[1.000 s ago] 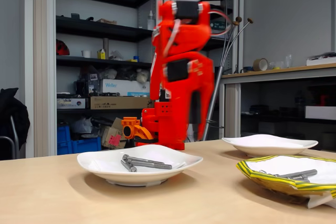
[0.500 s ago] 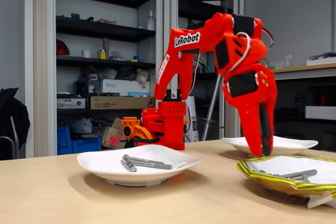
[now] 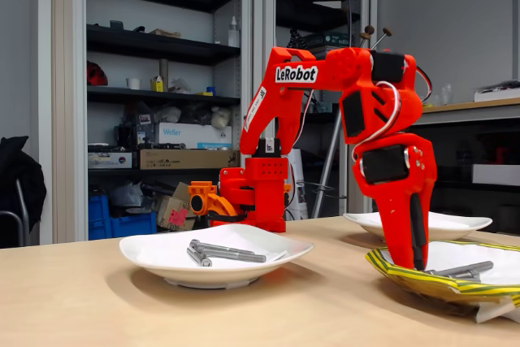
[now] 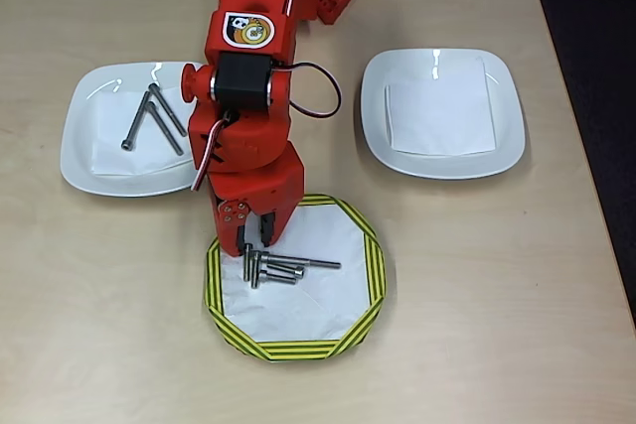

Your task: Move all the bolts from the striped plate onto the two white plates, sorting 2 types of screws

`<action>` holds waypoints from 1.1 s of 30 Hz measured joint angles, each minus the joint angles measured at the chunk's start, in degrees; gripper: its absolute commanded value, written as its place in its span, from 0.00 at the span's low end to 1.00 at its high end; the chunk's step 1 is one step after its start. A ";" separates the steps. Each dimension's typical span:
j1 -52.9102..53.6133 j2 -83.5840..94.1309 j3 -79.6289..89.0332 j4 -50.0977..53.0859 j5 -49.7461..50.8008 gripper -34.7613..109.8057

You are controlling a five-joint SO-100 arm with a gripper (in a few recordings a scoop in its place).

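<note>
The striped plate (image 4: 358, 290) (image 3: 406, 275) lies at the table's front in the overhead view, with several grey bolts (image 4: 283, 267) (image 3: 463, 269) bunched at its left side. My red gripper (image 4: 254, 243) (image 3: 416, 262) points straight down over the plate's left part, its tips just above the bolt heads. A narrow dark gap shows between the fingers, and nothing is held. The left white plate (image 4: 84, 161) (image 3: 162, 259) holds three longer bolts (image 4: 159, 124) (image 3: 226, 253). The right white plate (image 4: 502, 151) (image 3: 455, 225) carries just a white paper sheet.
The arm's red base (image 3: 252, 193) stands at the table's back edge between the white plates. Bare wood (image 4: 497, 295) lies to the right of the striped plate and along the front. Shelves and a workbench stand behind the table.
The arm has swung from upright near its base over to the right and down. The gripper now reaches into the striped plate. The bolts have not moved.
</note>
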 measured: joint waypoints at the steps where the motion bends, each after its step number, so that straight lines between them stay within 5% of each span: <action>1: 0.09 -0.62 -0.79 0.53 -0.62 0.30; 33: 0.70 -7.29 -22.50 17.93 -4.04 0.24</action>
